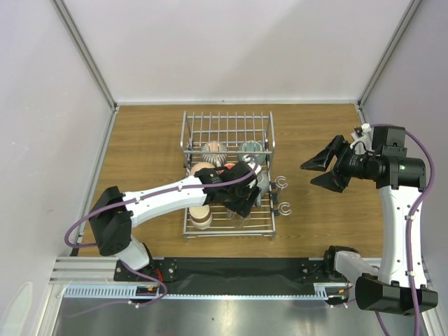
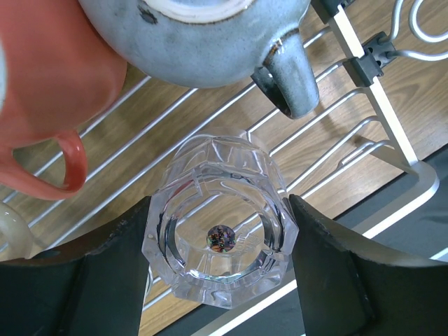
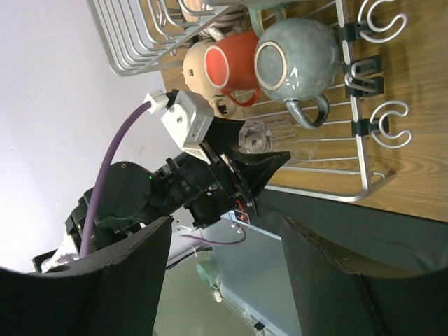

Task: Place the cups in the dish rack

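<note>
The silver wire dish rack [image 1: 227,235] stands mid-table. On its slats are a ribbed silver-grey cup [image 1: 213,150], a teal-green cup [image 1: 250,149], two beige cups [image 1: 201,170] [image 1: 200,215], a red-orange mug [image 2: 49,91] and a grey-blue mug [image 2: 210,35]. My left gripper [image 2: 218,203] reaches down into the rack's front part. Both its fingers [image 2: 119,280] press the sides of a clear glass cup [image 2: 224,241], which is turned base up over the slats. My right gripper [image 1: 323,171] hangs open and empty to the right of the rack, facing it.
Small wire hooks [image 1: 281,196] stick out from the rack's right side. A black mat [image 1: 231,269] and rail run along the near edge by the arm bases. White walls close in the back and both sides.
</note>
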Robot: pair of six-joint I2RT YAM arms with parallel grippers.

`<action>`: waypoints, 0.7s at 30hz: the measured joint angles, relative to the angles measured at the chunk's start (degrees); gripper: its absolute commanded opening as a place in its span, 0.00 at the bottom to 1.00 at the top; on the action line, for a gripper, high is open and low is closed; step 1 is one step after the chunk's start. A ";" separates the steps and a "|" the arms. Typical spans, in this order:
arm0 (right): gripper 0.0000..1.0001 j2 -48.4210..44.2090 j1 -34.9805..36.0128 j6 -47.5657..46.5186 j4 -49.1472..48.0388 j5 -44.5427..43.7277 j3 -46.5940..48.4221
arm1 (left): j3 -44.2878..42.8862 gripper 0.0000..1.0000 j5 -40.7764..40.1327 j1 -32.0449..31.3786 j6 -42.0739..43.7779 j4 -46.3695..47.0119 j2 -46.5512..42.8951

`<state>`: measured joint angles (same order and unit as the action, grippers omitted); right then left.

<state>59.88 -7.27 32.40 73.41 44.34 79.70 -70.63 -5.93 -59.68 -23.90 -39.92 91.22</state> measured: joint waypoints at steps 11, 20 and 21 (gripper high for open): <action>0.70 -0.11 -0.04 0.35 -1.11 0.33 -2.38 | -0.33 0.84 1.44 0.96 0.70 -0.26 0.20; 0.70 -0.11 -0.04 2.32 -3.39 0.31 -2.49 | 0.24 0.99 1.22 1.40 1.97 -0.11 -0.11; 0.70 -0.11 -0.04 2.58 -3.52 0.31 -2.49 | 0.57 1.00 1.11 1.46 2.08 -0.20 -0.37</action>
<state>59.77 -7.31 34.98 69.89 44.64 77.21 -70.06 -4.82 -58.22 -21.82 -40.12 90.85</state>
